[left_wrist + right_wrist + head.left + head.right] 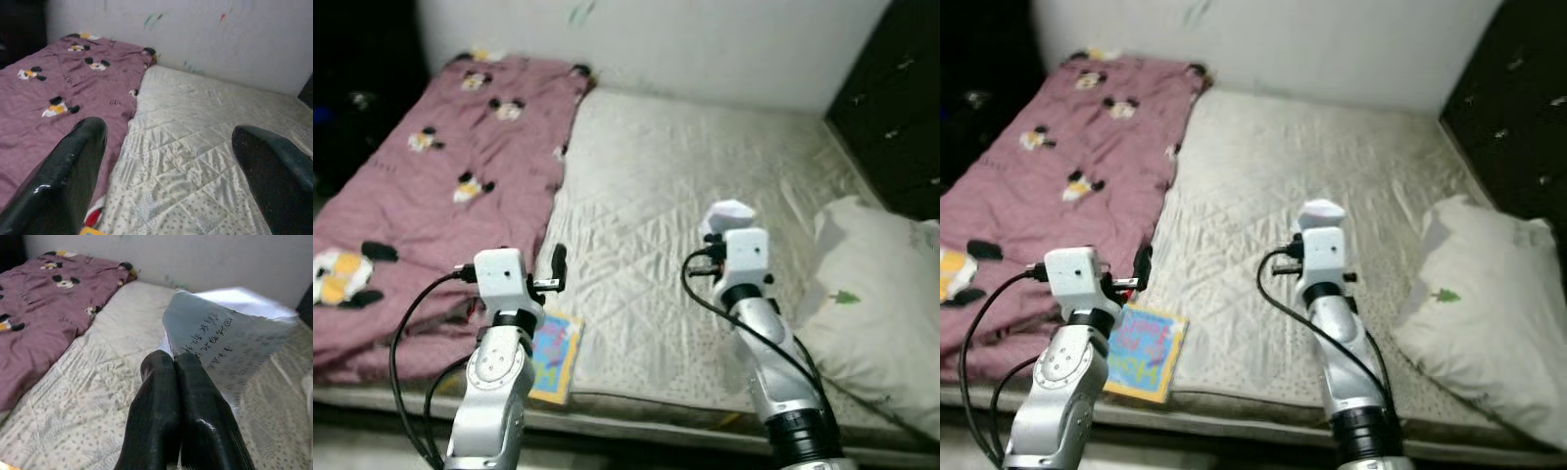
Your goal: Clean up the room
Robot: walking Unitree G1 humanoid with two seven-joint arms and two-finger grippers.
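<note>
Pale plaster wall [705,49] with faint colour smudges backs a low bed whose cream quilted mattress cover [685,215], stitched in diamonds and finely speckled, lies bare across the middle. Along the robot's left side spreads a mauve cotton blanket printed with black-eared cartoon mice [440,186], softly rumpled at its near edge. At the right sits a plump white pillow with a small green tree motif [871,304], beside a dark headboard [901,108].

Over the mattress the right gripper [176,364] has its two black ribbed fingers pressed tight together, pinching a thin white sheet of paper printed with lines of characters [220,333] (it curls up stiffly above the fingertips). The left gripper [171,161] hovers near the blanket's edge with its glossy fingers [68,171] spread wide, holding nothing. Below that arm, a flat colourful picture book [1146,352] rests at the mattress's front edge, touching the blanket.
</note>
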